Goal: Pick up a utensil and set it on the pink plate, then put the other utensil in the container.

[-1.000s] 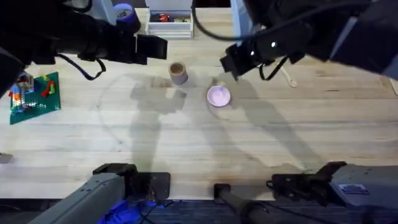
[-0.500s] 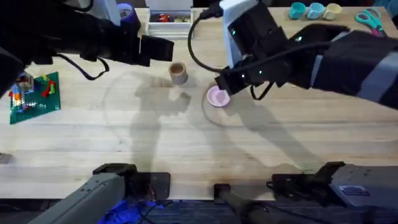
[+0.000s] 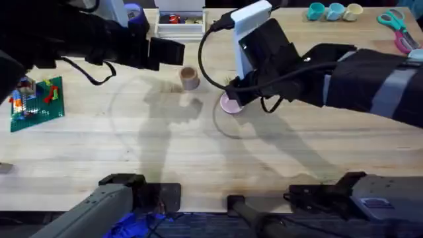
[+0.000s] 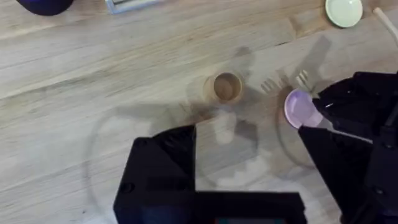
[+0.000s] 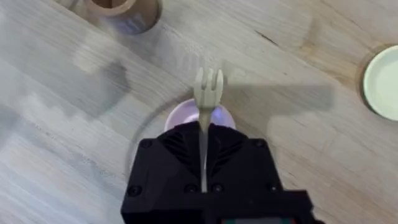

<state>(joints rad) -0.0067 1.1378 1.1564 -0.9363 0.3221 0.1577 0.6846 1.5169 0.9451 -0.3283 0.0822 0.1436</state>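
Lego board (image 3: 36, 104), scissors (image 3: 394, 20), three small cups (image 3: 334, 10), white tray (image 3: 180, 24).

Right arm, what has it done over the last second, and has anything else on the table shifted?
The right gripper, shut on the small pale wooden fork, swung left and toward the bases until it covered part of the small round pink plate, the fork's tines poking past the plate's rim. The left gripper stayed hovering; the brown cardboard cup kept its place.

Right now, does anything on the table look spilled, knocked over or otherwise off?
Nothing stands out. The container stands upright, the pink plate lies flat, and the right gripper holds the fork over the plate.
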